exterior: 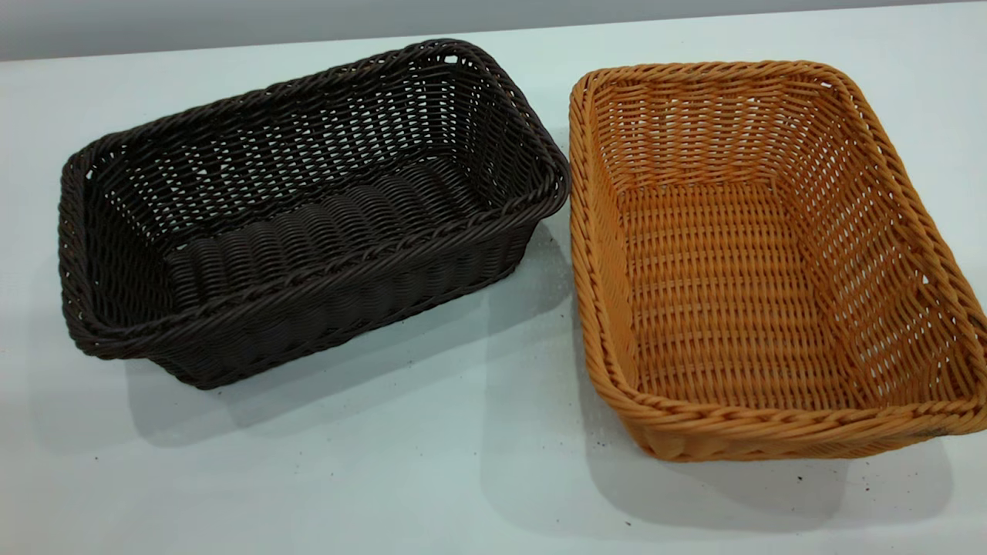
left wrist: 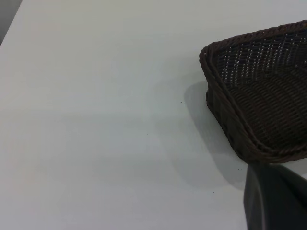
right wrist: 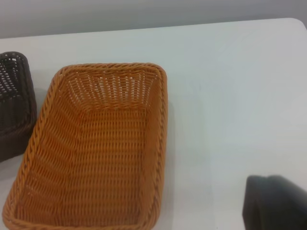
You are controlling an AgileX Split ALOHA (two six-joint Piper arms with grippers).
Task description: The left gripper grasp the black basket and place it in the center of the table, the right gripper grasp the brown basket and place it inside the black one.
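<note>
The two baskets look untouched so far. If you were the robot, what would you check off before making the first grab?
1. Black basket upright, opening up: ok.
2. Brown basket upright and with nothing in it: ok.
3. Baskets apart so the black one lifts freely: cannot tell; their rims nearly meet at one corner.
4. Black basket with nothing in it, ready to receive the brown one: ok.
5. Bare table in front of the baskets for the placement: ok.
6. Left gripper near the black basket's corner: ok; fingers open: cannot tell. Right gripper beside the brown basket: ok.
</note>
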